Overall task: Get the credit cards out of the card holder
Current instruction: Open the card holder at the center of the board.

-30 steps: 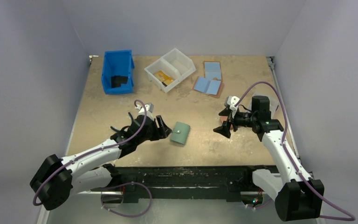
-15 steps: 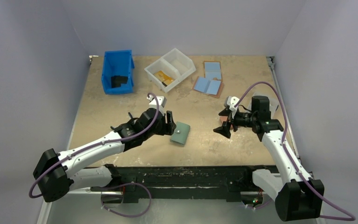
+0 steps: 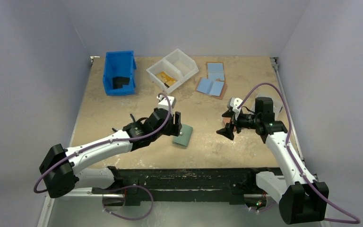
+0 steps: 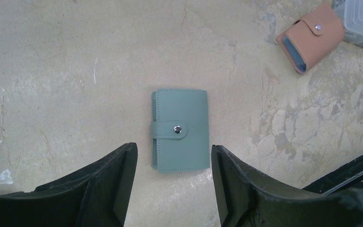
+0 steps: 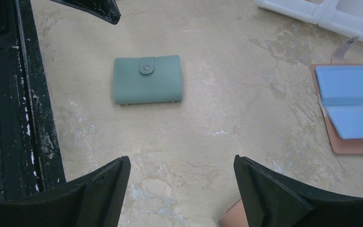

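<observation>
The card holder (image 3: 183,136), a teal wallet with its snap tab fastened, lies flat on the table in front of the arms, also seen in the left wrist view (image 4: 179,130) and the right wrist view (image 5: 147,79). The credit cards are hidden, since the holder is shut. My left gripper (image 3: 176,122) hovers at the holder's left edge. In its own view my left gripper (image 4: 173,149) is open, with the holder's near end between and just beyond the fingertips, untouched. My right gripper (image 3: 227,126) stands open well to the right, and my right gripper (image 5: 182,161) holds nothing.
A salmon-pink snap wallet (image 4: 312,38) lies under my right gripper, its corner (image 5: 231,218) just showing. Light-blue-and-brown wallets (image 3: 211,87) lie open at the back. A white tray (image 3: 179,62) holds tan-orange flat pieces; a blue bin (image 3: 119,66) holds something dark.
My left arm has swung right and forward, bringing its open gripper up to the teal holder. The right arm and the holder have not moved.
</observation>
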Robot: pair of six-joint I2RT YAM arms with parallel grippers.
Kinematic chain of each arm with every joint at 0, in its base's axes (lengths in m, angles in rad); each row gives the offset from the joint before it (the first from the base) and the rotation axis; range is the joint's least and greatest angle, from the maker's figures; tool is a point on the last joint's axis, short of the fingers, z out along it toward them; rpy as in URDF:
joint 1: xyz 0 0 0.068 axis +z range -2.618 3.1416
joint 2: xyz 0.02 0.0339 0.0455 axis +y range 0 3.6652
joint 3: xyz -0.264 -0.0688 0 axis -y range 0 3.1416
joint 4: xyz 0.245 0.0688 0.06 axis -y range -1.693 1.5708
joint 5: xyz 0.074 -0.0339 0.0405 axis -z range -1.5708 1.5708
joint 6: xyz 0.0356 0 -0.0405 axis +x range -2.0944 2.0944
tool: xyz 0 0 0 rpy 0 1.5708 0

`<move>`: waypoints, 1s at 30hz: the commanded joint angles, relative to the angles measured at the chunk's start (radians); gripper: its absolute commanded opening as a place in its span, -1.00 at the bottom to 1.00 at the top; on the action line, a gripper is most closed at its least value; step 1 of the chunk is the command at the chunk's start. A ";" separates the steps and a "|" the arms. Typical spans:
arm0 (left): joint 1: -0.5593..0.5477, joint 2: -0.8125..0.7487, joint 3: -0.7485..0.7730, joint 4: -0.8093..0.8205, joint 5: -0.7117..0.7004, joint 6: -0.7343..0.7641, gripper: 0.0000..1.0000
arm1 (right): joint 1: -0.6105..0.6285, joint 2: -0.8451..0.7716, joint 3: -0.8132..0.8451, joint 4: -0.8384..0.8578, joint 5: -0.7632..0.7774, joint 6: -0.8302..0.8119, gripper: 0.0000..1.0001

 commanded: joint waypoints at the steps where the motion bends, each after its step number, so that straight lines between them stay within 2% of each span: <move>1: -0.033 0.027 0.039 0.048 -0.041 0.040 0.25 | 0.003 -0.017 0.044 -0.001 -0.006 -0.016 0.81; 7: -0.071 0.073 0.045 0.074 -0.074 0.041 0.25 | 0.004 -0.017 0.043 -0.001 -0.006 -0.017 0.81; 18: -0.151 0.189 0.093 0.001 -0.214 0.029 0.24 | 0.004 -0.019 0.044 -0.002 -0.008 -0.019 0.81; 21: -0.161 0.219 0.109 -0.010 -0.231 0.040 0.17 | 0.004 -0.020 0.045 -0.003 -0.006 -0.019 0.81; 30: -0.188 0.378 0.216 -0.128 -0.319 0.045 0.13 | 0.004 -0.021 0.045 -0.004 -0.014 -0.019 0.82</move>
